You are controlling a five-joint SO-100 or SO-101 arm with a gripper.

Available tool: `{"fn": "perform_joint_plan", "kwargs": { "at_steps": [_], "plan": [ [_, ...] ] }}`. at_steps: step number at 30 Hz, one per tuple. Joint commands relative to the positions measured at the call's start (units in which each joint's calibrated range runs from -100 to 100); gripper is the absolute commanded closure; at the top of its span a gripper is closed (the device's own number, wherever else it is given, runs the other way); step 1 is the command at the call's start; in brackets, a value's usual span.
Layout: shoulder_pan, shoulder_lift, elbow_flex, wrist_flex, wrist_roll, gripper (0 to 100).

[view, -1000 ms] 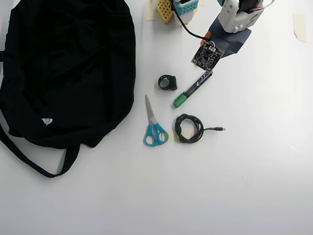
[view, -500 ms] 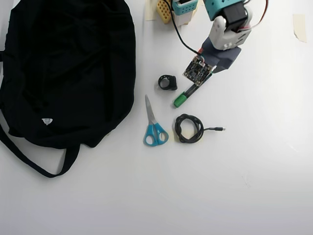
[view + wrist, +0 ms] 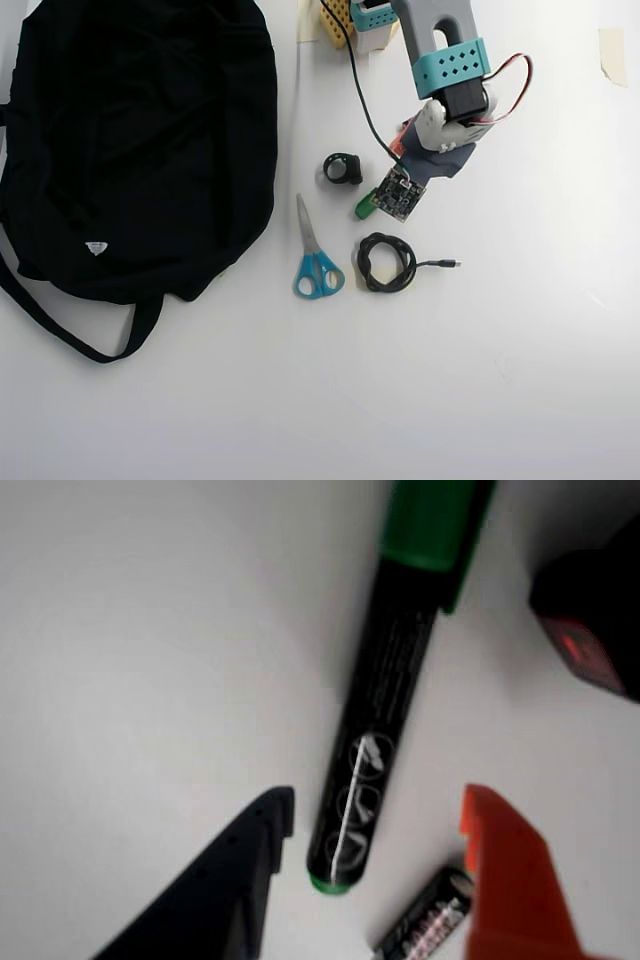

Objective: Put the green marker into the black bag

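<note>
The green marker (image 3: pixel 375 710) lies on the white table, black barrel with its green cap (image 3: pixel 430 520) at the top of the wrist view. My gripper (image 3: pixel 378 802) is open and straddles the marker's small green end, black finger (image 3: pixel 235 880) on the left, orange finger (image 3: pixel 510 880) on the right, neither touching it. In the overhead view only the green cap (image 3: pixel 363 209) pokes out from under my arm (image 3: pixel 445 70); the fingers are hidden there. The black bag (image 3: pixel 130 150), with a white tag (image 3: pixel 95 247) and straps (image 3: pixel 70 330), lies far left.
A short black battery with pink lettering (image 3: pixel 425 925) lies just beside the orange finger. A small black object (image 3: pixel 343 168) sits near the cap and also shows in the wrist view (image 3: pixel 590 620). Blue-handled scissors (image 3: pixel 318 262) and a coiled black cable (image 3: pixel 385 262) lie below the marker.
</note>
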Motion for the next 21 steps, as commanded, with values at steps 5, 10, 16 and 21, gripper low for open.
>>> {"fn": "perform_joint_plan", "kwargs": {
  "at_steps": [5, 10, 16, 21],
  "plan": [
    [0.2, 2.3, -1.7, -2.8, 0.3, 75],
    [0.2, 3.4, -1.6, -2.8, -0.1, 73],
    [0.4, 3.9, 0.4, -6.3, -0.2, 73],
    [1.0, 3.8, 3.9, -11.5, -0.2, 73]
  ]
}}
